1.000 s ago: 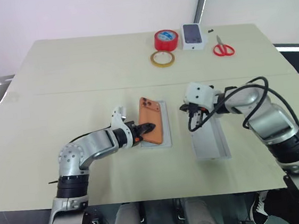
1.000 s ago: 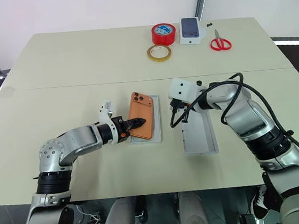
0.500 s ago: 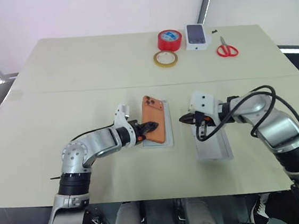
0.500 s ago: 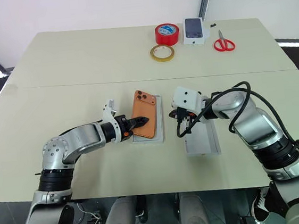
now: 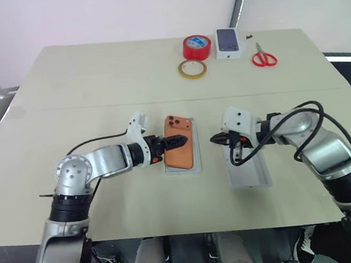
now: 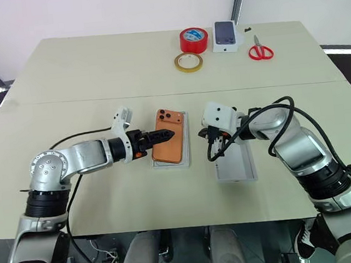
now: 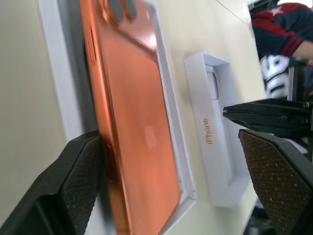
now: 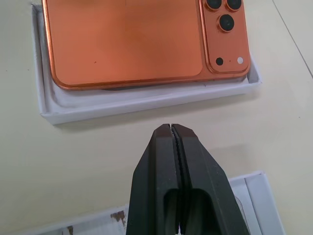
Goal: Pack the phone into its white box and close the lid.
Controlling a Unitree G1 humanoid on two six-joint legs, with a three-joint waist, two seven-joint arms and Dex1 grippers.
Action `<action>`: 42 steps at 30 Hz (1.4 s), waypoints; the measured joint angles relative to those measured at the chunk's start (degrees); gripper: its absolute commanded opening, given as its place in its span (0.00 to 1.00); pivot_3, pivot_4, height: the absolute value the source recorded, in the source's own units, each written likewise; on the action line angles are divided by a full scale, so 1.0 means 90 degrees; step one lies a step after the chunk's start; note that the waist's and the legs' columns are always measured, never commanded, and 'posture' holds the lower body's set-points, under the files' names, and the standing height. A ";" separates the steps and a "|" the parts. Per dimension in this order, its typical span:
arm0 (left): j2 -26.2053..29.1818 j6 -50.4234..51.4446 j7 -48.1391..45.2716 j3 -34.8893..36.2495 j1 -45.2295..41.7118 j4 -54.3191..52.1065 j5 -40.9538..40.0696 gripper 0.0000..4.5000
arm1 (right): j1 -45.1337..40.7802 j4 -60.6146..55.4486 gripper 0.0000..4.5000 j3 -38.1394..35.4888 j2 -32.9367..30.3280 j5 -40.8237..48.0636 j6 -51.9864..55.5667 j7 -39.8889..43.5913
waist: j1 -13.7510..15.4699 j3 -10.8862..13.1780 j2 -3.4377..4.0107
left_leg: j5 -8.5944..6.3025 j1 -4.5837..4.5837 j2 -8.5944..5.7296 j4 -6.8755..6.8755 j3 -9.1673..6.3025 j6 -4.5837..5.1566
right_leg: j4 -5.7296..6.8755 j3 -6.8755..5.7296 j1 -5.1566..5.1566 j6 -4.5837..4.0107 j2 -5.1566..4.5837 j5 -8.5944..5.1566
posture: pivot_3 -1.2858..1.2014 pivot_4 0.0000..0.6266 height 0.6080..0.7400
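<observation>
The orange phone [image 5: 181, 151] lies camera side up inside the shallow white box [image 5: 183, 170] at the table's middle. In the right wrist view the phone [image 8: 127, 39] has a shadow under its near edge. My left gripper [image 5: 174, 141] hovers over the phone's left edge, open. One of its fingers [image 7: 78, 186] sits against the phone's side, the other stands far off. My right gripper [image 5: 216, 140] is shut on nothing, its tip [image 8: 171, 128] over bare table between the box and the lid [image 5: 250, 175]. The lid lies inside up to the right.
At the far edge stand a red tape roll [image 5: 196, 46], a yellow tape ring [image 5: 192, 69], a small white box with a phone picture [image 5: 228, 42] and red scissors [image 5: 263, 56]. A person in red and navy [image 7: 279, 44] is off to my right.
My left gripper has opened and let go of the phone, rolling and rising a little. The phone now rests in the white box. The right gripper has stayed shut.
</observation>
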 measured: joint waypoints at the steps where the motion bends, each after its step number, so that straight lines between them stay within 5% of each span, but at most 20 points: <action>1: 0.0114 0.0086 -0.0182 0.0000 -0.0138 -0.0049 0.0143 0.99 | -0.0003 0.0010 0.00 0.0000 0.0001 0.0000 -0.0017 -0.0003 | 0.0006 0.0001 0.0001 | -0.0001 -0.0001 -0.0004 0.0001 0.0000 0.0000 | -0.0001 -0.0001 0.0000 0.0000 -0.0001 0.0000 | 0.52 0.24 1.00; 12: 0.0282 0.0218 -0.1666 -0.0145 -0.0410 -0.0420 0.1512 0.99 | -0.0007 0.0123 0.00 0.0002 0.0014 -0.0017 -0.0086 -0.0180 | -0.0006 0.0003 0.0003 | -0.0011 -0.0006 -0.0004 0.0000 0.0003 0.0012 | -0.0014 0.0000 -0.0002 0.0000 -0.0012 0.0000 | 0.52 0.24 1.00; 17: 0.1329 -0.1351 -0.2989 -0.0241 -0.0453 -0.0474 0.3977 0.99 | -0.0079 0.0153 0.00 0.0023 0.0012 -0.0134 -0.0083 -0.0324 | -0.0053 0.0008 0.0010 | -0.0020 -0.0006 0.0001 -0.0005 0.0010 -0.0007 | -0.0013 0.0002 -0.0012 -0.0002 -0.0010 0.0001 | 0.52 0.24 1.00; 25: 0.2192 -0.2725 -0.5325 -0.1033 -0.0330 -0.0221 0.6448 0.11 | -0.0403 0.0232 0.00 0.0356 0.0247 -0.0458 0.0063 -0.0590 | -0.0015 0.0010 0.0013 | -0.0016 -0.0087 -0.0009 -0.0016 0.0023 0.0001 | -0.0017 0.0007 -0.0086 -0.0001 -0.0028 0.0001 | 0.52 0.24 1.00; 30: 0.2178 -0.3375 -0.6245 -0.1118 0.0096 -0.0092 0.7084 0.11 | -0.0797 0.0107 0.00 0.0494 0.0850 -0.0496 0.0411 -0.0782 | -0.0051 0.0010 0.0014 | -0.0007 -0.0114 0.0003 -0.0004 0.0026 0.0014 | -0.0005 0.0006 -0.0114 0.0002 -0.0011 0.0003 | 0.52 0.24 1.00; 42: 0.2937 -0.4565 -0.8626 0.0193 0.2318 -0.0638 0.7066 0.11 | -0.1695 0.0562 0.00 0.1716 0.2602 -0.0679 0.1396 -0.1372 | -0.0167 0.0013 0.0020 | -0.0010 -0.0106 0.0055 0.0028 0.0042 -0.0013 | 0.0035 0.0003 -0.0146 -0.0016 0.0017 0.0013 | 0.52 0.24 1.00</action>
